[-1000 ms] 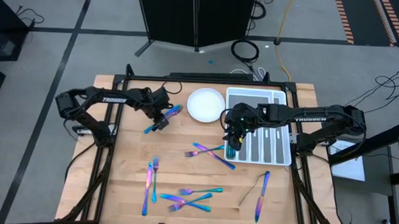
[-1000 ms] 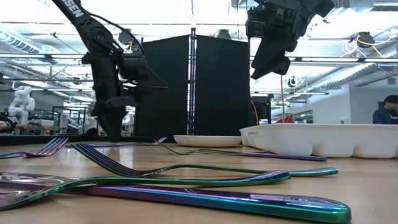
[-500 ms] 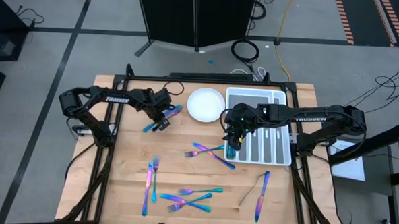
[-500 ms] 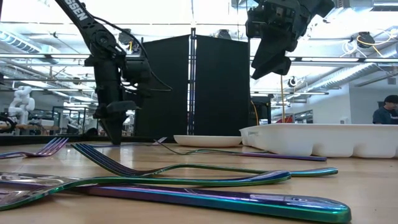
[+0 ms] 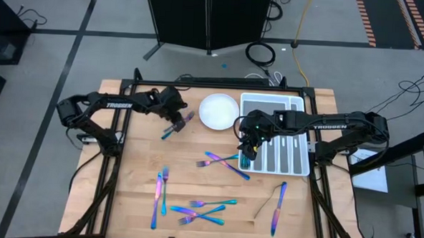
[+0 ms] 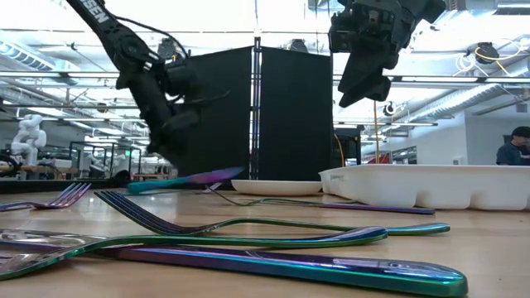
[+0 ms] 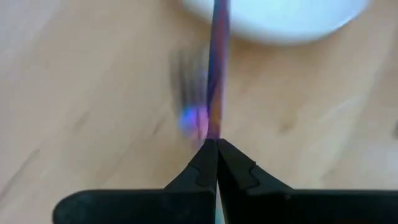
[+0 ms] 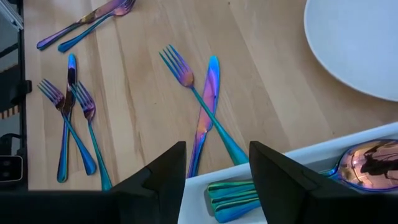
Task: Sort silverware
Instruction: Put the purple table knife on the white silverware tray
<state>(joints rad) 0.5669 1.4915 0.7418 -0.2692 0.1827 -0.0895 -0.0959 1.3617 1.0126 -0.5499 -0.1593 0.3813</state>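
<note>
My left gripper (image 5: 177, 122) is shut on one slim iridescent piece of silverware (image 5: 188, 118), held just above the table at the far left, beside the round white plate (image 5: 218, 111). Its kind I cannot tell. In the low view the piece (image 6: 207, 176) hangs almost level. My right gripper (image 5: 246, 145) stands open above the left end of the white tray (image 5: 270, 98), with nothing between its fingers (image 8: 163, 171). More silverware lies flat on the wood: a crossed fork and knife (image 5: 224, 163), two pieces (image 5: 159, 193) and several forks (image 5: 202, 209). My left gripper pinches the piece's shaft (image 7: 217, 127) between its two shut fingers, roughly at mid-length. The fingers slant down from the table's left. The piece runs on past the fingertips toward the plate (image 7: 280, 15), lifted clear of the table and nearly level, its purple end (image 6: 232, 173) slightly higher.
The tray (image 8: 298, 158) holds several pieces of silverware in its compartments. A knife and another thin piece (image 5: 276, 202) lie near the right front edge. Bare wood lies between the plate and the near left pieces.
My left gripper has shut on the piece, then risen and gone a little toward the plate, tipping its fingers closer to level. The piece has come off the table and hangs clear, nearly level.
</note>
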